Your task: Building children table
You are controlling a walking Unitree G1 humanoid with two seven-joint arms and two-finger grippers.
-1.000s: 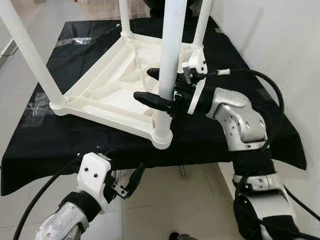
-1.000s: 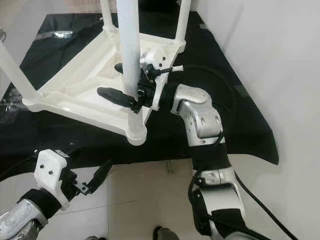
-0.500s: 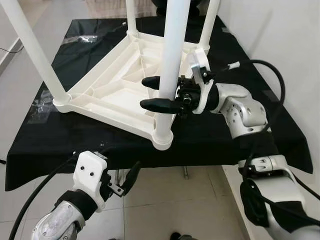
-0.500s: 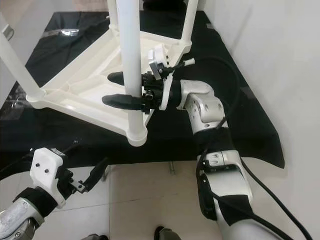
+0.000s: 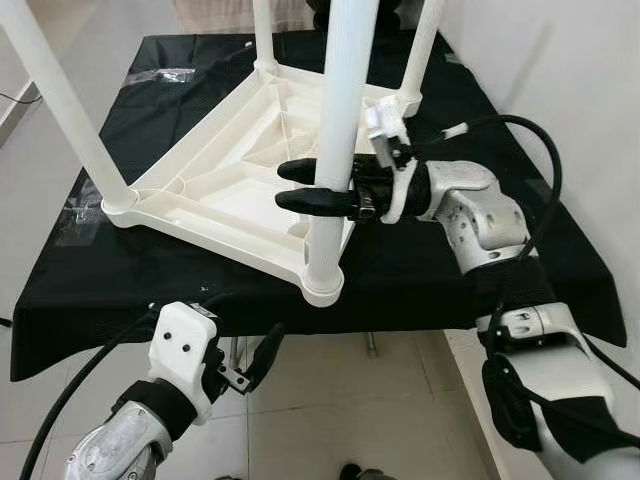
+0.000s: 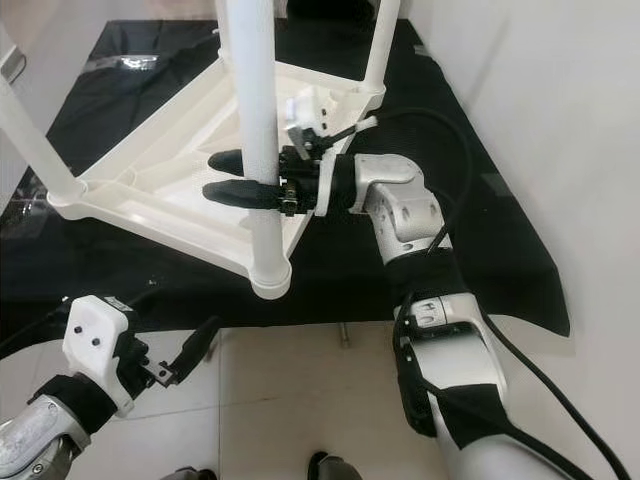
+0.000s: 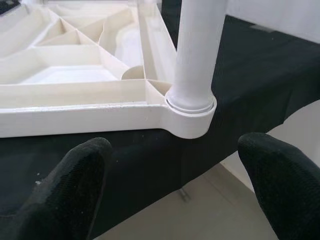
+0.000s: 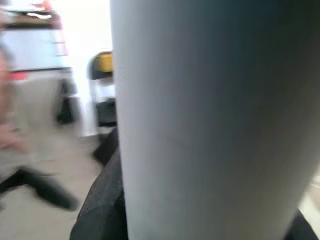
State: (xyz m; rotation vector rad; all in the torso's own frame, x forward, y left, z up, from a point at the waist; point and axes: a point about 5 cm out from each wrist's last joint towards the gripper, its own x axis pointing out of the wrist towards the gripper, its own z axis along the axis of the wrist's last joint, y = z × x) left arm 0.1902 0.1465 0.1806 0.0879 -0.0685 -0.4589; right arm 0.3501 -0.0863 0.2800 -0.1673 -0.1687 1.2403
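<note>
A black cloth (image 5: 150,120) drapes the counter, its front edge hanging over pale floor tiles (image 5: 340,420); a white wall (image 5: 560,90) rises along the right side; clear plastic wrapping (image 5: 165,76) lies crumpled on the cloth at the far left corner.

Table legs (image 5: 345,110) run off the top edge; room behind blurred.

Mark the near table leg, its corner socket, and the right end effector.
near table leg (image 5: 335,130), left eye view, mid shaft.
corner socket (image 7: 192,125), left wrist view, outer collar.
right end effector (image 5: 300,186), left eye view, between fingertips.
</note>
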